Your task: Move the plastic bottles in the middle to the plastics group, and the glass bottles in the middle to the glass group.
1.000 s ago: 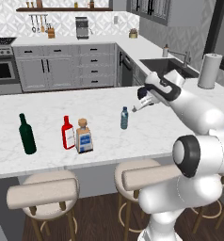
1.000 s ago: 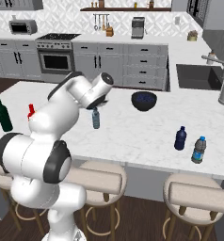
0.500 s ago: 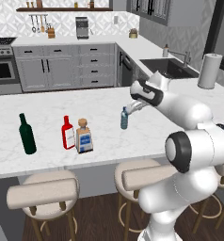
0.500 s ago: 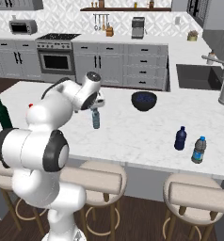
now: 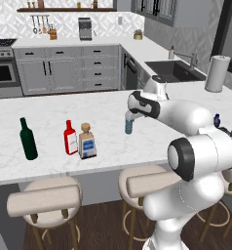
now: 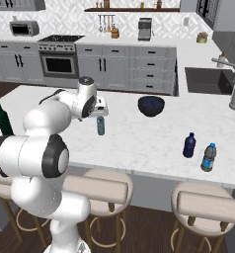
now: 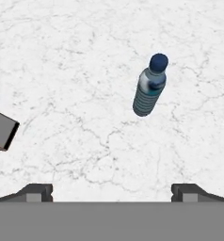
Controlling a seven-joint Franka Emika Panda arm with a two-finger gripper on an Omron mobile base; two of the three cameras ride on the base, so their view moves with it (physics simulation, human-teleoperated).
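Gripper (image 7: pixel 112 190) hangs with jaws wide apart above the slim water bottle (image 7: pixel 150 86), which stands upright, offset toward one finger, not centred.

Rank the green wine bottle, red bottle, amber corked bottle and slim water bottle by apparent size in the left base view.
1. green wine bottle, tallest.
2. and 3. red bottle and amber corked bottle: too alike to rank.
4. slim water bottle, smallest, though it stands farther back and is partly hidden by the arm.
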